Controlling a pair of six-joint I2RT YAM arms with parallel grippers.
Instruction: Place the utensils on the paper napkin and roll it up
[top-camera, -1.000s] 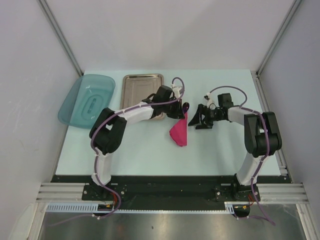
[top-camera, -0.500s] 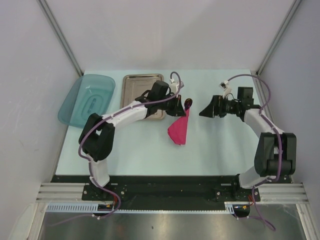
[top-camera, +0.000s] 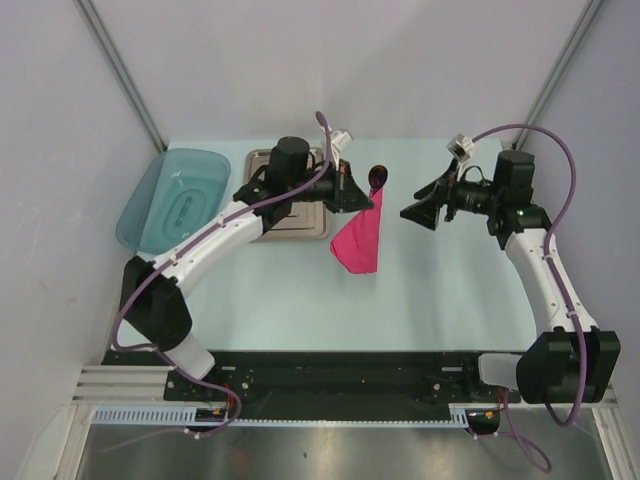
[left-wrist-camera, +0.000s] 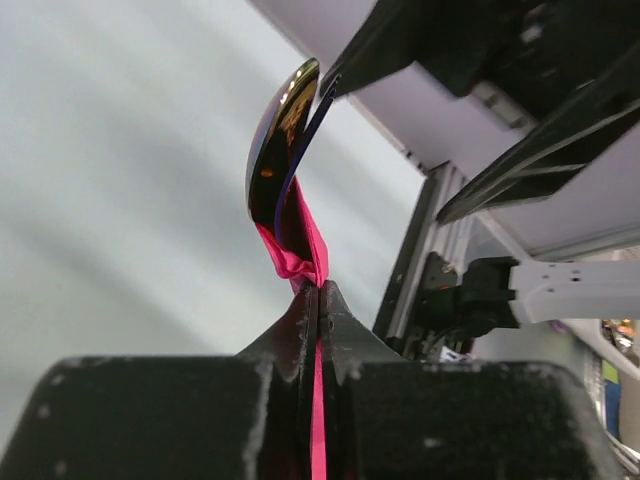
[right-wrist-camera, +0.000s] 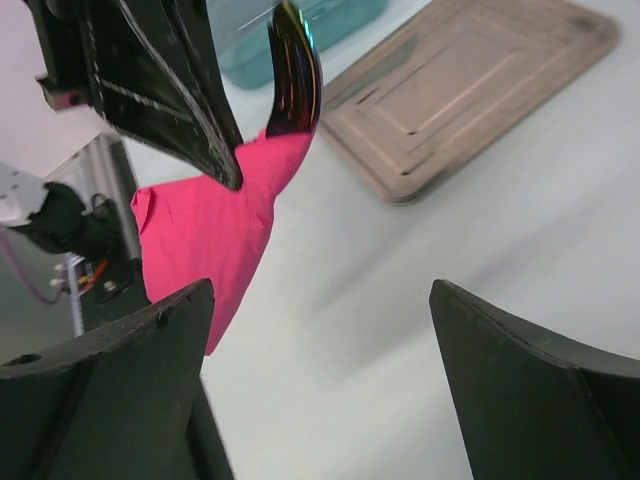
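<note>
Bundle of napkin and spoon, clamped in the shut left jaws, has lifted higher; right jaws, wide open and empty, have drawn back; roll looks unfinished.

The napkin hangs from the left end effector, its top pinched between the two fingers. The spoon stands up out of the bundle just past the fingertips, bowl uppermost. To the right of that end effector, across a gap of bare desk, the right end effector faces the bundle with nothing between its spread fingers. Behind and to the left of the left end effector the tray lies flat on the desk. The dish sits further left again, reaching past the desk's left edge. Whether the napkin's lower corner touches the desk cannot be told.
</note>
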